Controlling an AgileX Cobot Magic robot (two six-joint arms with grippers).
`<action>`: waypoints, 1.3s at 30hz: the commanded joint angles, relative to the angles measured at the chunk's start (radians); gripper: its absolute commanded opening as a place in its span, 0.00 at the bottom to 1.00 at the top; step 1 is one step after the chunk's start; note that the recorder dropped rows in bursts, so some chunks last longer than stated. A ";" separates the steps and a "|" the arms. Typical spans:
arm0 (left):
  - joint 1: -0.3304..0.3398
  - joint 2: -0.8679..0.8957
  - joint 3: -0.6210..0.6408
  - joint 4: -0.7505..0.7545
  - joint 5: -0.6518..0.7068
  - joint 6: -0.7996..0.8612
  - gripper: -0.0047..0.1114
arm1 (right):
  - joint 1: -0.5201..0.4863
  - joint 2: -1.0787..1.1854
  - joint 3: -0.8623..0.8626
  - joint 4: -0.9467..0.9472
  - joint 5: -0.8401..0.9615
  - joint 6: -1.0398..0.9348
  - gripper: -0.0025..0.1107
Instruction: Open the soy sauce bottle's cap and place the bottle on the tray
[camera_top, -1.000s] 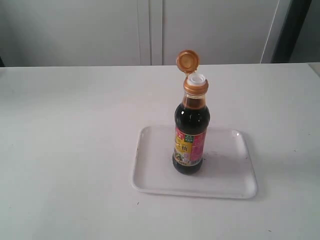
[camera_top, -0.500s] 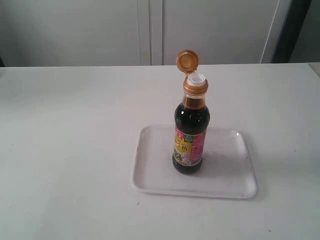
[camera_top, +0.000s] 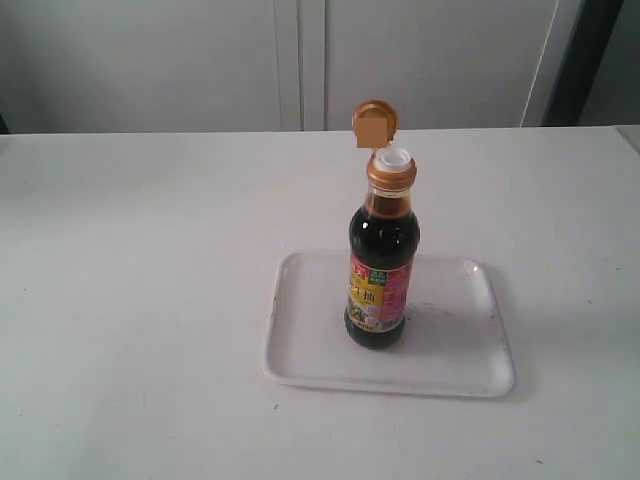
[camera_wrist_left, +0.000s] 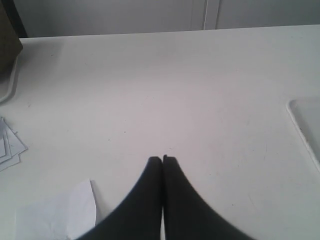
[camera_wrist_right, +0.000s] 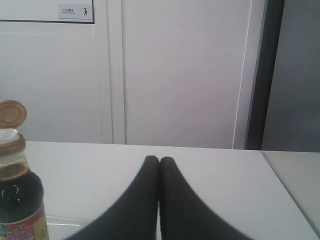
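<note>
The bottle (camera_top: 383, 262) is standing upright mid-tray (camera_top: 300, 340), its cap (camera_top: 375, 122) sticking up open above the neck. Bare table (camera_top: 130, 280) is lying open all around the tray for passing.

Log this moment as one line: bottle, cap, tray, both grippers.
soy sauce bottle: upright on tray | cap: flipped open | left gripper: fingers shut, empty | right gripper: fingers shut, empty

Bottle on tray, table centre.
Soy sauce bottle (camera_top: 382, 270) upright on tray (camera_top: 300, 340); cap (camera_top: 375, 122) flipped up behind spout.
</note>
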 joint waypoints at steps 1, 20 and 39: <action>0.004 -0.008 0.013 -0.139 -0.015 0.265 0.04 | -0.001 -0.004 0.006 0.002 -0.001 -0.004 0.02; 0.294 -0.114 0.212 -0.331 -0.195 0.417 0.04 | -0.001 -0.004 0.006 0.002 -0.001 -0.004 0.02; 0.325 -0.148 0.370 -0.372 -0.234 0.417 0.04 | -0.001 -0.004 0.006 0.002 -0.001 -0.004 0.02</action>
